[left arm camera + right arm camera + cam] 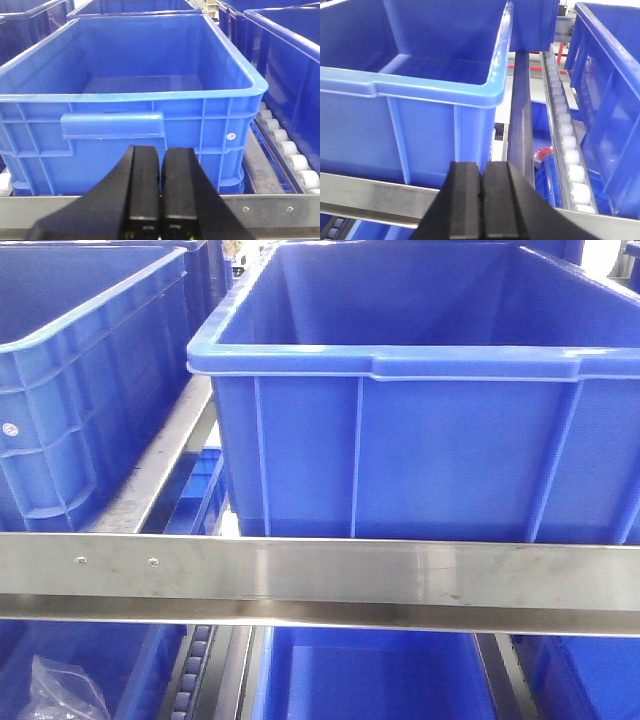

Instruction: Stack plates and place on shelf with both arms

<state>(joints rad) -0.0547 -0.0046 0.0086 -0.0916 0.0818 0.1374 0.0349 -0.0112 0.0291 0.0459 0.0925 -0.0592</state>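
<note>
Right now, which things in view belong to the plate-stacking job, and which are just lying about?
Belongs to the job:
- shelf, steel front rail
- left gripper, jaws closed, empty
- right gripper, jaws closed, empty
No plates appear in any view.

Just there:
- blue crates on the shelf
- white rollers
- crumpled plastic bag in a lower crate

From my station I note a large blue crate (420,430) centred in the front view, open-topped, its interior showing nothing. A second blue crate (80,380) stands to its left, close by across a narrow gap. Below the rail, a lower crate (370,680) is visible, and at lower left a crumpled clear plastic bag (60,690) lies in another blue bin. In the left wrist view I record white rollers (290,155) running in a line beside a crate. A small red item (543,152) shows low in the right wrist view; I cannot identify it.
</note>
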